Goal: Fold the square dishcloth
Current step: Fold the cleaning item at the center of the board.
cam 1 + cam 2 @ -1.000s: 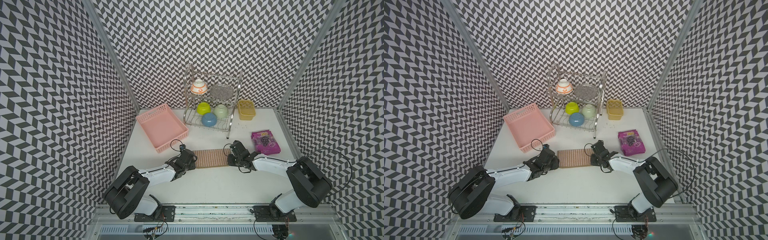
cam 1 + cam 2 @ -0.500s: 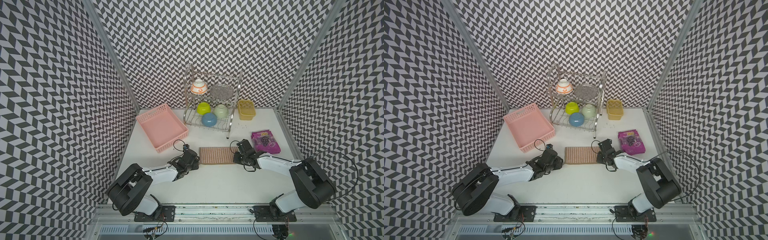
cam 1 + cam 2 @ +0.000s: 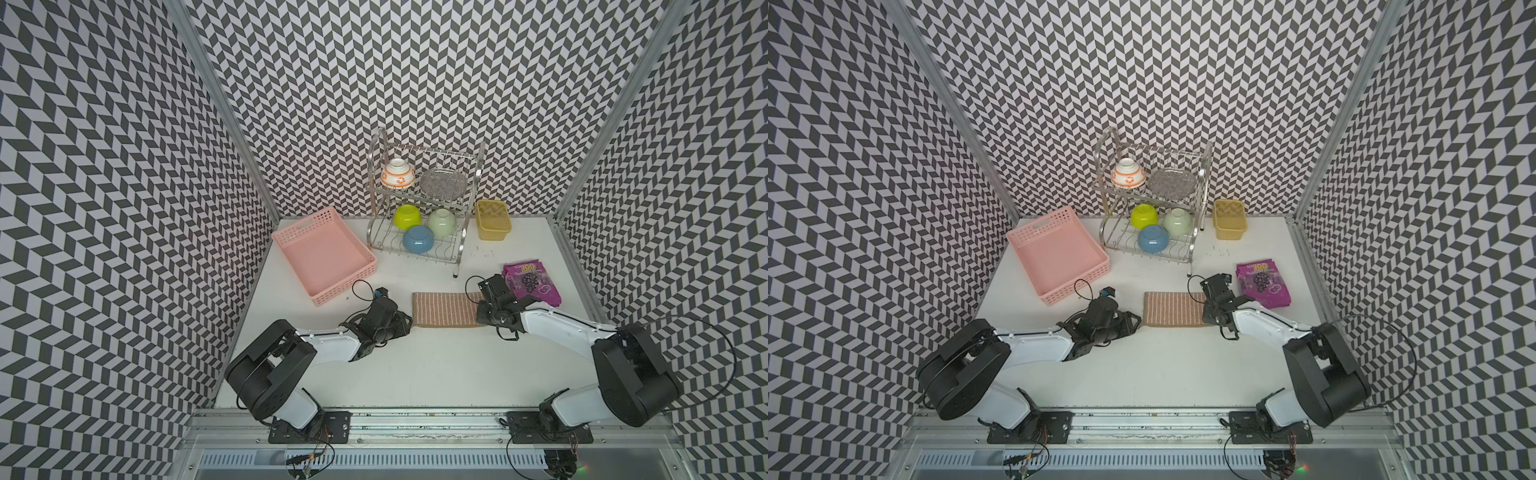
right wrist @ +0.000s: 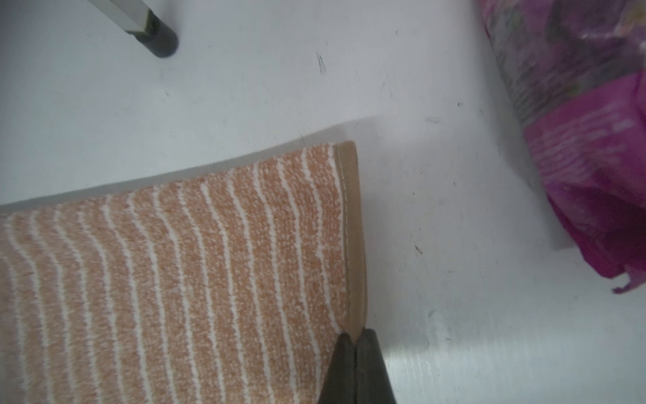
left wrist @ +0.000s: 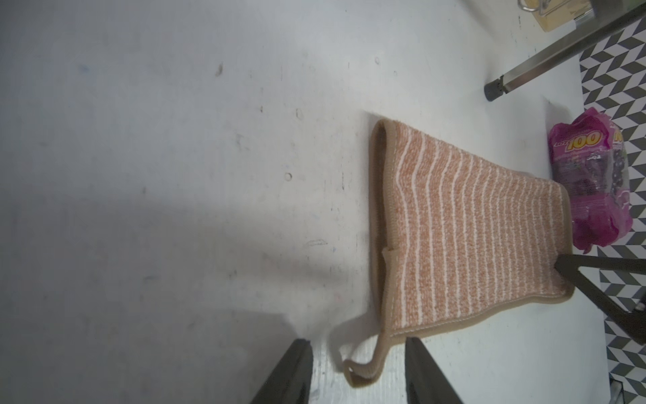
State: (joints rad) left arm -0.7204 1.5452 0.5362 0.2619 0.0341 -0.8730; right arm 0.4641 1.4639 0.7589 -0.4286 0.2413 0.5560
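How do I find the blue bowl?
Find the metal dish rack at the back of the table. On its bottom shelf lie three upturned bowls. The blue bowl is the front one; the yellow-green bowl and pale green bowl sit behind it.

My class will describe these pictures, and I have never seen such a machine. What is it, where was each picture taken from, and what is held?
Two robot arms reach over a white table, each ending in a two-fingered claw. Two pictures look down from overhead; two come from cameras on the arms' wrists. A striped dishcloth, folded once, lies between the arms; a pink basket, dish rack and purple snack bag sit nearby. The right claw pinches the cloth's corner. The left claw is open at its hanging loop, holding nothing.
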